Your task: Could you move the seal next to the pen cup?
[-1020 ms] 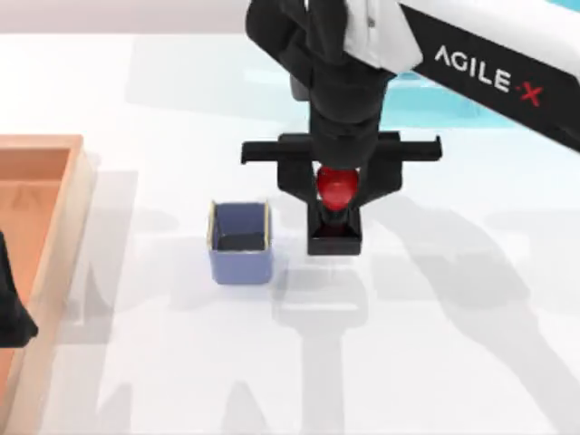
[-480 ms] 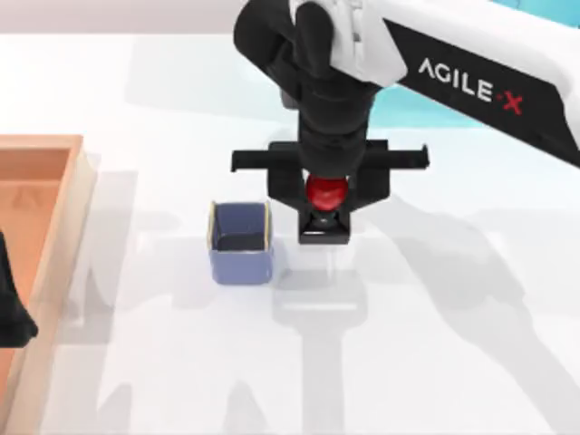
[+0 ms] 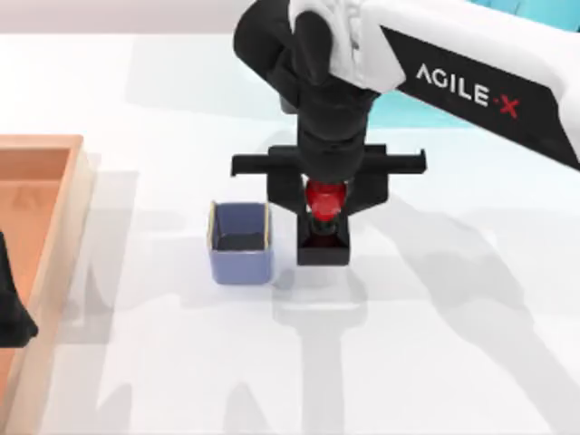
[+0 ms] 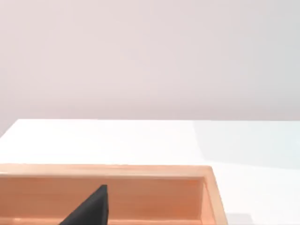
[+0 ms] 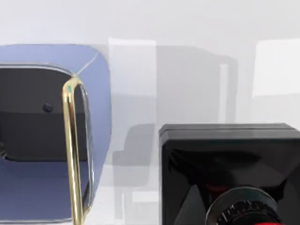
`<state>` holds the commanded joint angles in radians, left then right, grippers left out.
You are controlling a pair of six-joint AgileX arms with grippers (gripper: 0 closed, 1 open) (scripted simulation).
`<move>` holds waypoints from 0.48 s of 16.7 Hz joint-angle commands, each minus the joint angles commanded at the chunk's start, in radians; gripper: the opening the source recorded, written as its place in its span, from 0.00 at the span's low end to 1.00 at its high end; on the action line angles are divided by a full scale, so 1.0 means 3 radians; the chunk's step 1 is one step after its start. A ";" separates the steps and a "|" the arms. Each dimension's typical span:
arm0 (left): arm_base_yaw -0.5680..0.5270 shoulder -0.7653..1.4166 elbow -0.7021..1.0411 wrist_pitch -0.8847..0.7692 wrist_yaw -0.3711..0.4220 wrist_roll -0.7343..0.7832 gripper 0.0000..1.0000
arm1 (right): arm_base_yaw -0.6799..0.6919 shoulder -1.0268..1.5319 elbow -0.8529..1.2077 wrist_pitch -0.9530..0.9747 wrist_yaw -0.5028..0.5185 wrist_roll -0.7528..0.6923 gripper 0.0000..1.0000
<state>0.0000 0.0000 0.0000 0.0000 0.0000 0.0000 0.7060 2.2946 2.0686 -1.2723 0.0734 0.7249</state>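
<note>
The seal point(image 3: 323, 245), a red knob on a square black base, hangs just to the right of the blue pen cup point(image 3: 240, 240), with a narrow gap between them. My right gripper point(image 3: 324, 201) reaches down from above and is shut on the seal's red knob. The black base hangs in the air, clearly above the table. In the right wrist view, the pen cup point(image 5: 47, 136) with its yellowish rim is beside the seal's black base point(image 5: 229, 159). My left gripper point(image 3: 9, 308) rests parked at the left edge of the table, over the wooden tray.
A large wooden tray point(image 3: 80, 208) lies along the left side, and its inner wall point(image 4: 140, 192) appears in the left wrist view. A turquoise shelf point(image 3: 405, 111) stands at the back right, behind my right arm. White table extends in front of the cup and seal.
My right gripper carried the seal a little to the left, closer to the pen cup, then lowered it toward the table. The left arm has not moved.
</note>
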 joint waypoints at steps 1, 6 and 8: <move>0.0000 0.0000 0.0000 0.0000 0.0000 0.0000 1.00 | 0.0000 0.0000 0.0000 0.0000 0.0000 0.0000 0.23; 0.0000 0.0000 0.0000 0.0000 0.0000 0.0000 1.00 | 0.0000 0.0000 0.0000 0.0000 0.0000 0.0000 0.60; 0.0000 0.0000 0.0000 0.0000 0.0000 0.0000 1.00 | 0.0000 0.0000 0.0000 0.0000 0.0000 0.0000 0.75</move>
<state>0.0000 0.0000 0.0000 0.0000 0.0000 0.0000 0.7060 2.2946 2.0686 -1.2723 0.0734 0.7249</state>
